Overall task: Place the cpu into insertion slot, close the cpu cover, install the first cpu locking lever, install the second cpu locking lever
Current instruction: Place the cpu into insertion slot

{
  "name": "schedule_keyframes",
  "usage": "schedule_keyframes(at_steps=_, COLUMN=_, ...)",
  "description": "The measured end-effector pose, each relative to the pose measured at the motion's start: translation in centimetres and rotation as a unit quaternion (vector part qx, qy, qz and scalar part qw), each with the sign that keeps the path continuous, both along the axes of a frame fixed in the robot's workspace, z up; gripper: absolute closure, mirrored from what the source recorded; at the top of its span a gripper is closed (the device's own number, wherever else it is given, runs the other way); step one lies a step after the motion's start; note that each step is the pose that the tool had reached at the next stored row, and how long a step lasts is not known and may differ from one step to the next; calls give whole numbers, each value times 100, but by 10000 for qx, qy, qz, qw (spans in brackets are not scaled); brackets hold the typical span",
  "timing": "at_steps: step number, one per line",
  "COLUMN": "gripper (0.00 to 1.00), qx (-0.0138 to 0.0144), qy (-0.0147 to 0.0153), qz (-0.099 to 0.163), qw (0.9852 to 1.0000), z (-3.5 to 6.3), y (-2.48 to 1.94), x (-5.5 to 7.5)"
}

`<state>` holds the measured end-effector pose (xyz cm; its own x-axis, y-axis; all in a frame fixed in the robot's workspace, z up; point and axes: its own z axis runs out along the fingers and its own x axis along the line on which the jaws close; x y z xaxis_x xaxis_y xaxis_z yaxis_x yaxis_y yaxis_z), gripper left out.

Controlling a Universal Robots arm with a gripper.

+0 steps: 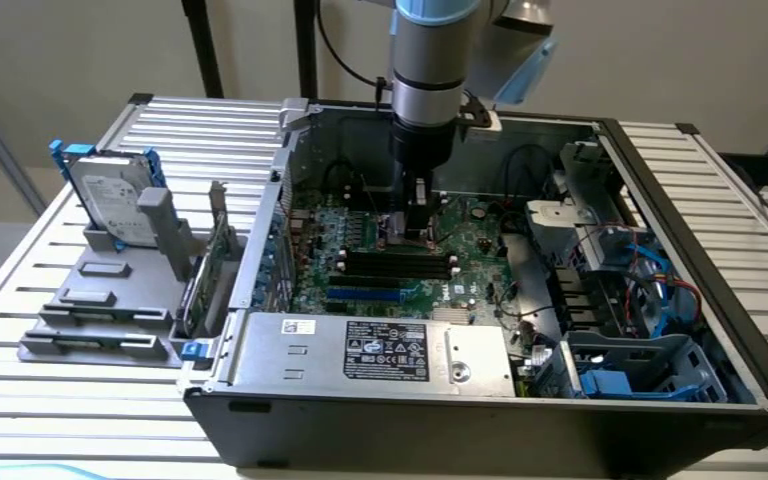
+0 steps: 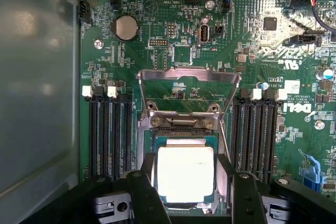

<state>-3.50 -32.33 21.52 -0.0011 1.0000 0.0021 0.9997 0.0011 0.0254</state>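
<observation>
Ribbed metal surface (image 1: pixel 51 400) carries an open computer case (image 1: pixel 491 440), with a green board (image 2: pixel 210 40) inside. Step in hand looks like seating the chip (image 2: pixel 186 174). It lies silver face up in the socket (image 2: pixel 146 137), mid-board. Fingers (image 2: pixel 143 192) flank it; gripping or released, cannot tell. Cover (image 2: pixel 189 74) stands raised, not yet closed. Any next move needs the chip left flat, undragged.

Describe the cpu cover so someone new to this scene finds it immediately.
On the green motherboard, look between the two banks of long black memory slots. Next to the shiny cpu stands the cpu cover, swung open: a thin silvery frame whose square window shows green board through.
</observation>
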Motion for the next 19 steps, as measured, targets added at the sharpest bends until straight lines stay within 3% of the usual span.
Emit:
schedule_keyframes(at_steps=8, gripper=45, qx=-42, qy=10, qz=-111, qw=9999, z=-104, y=0, x=-7)
schedule_keyframes(at_steps=12, gripper=45, qx=-47, qy=29, qz=-186, qw=9998, z=-125, y=5, x=-9)
schedule_keyframes(at_steps=19, gripper=45, qx=-47, qy=31, qz=-196, qw=9998, z=-144, y=41, x=-10)
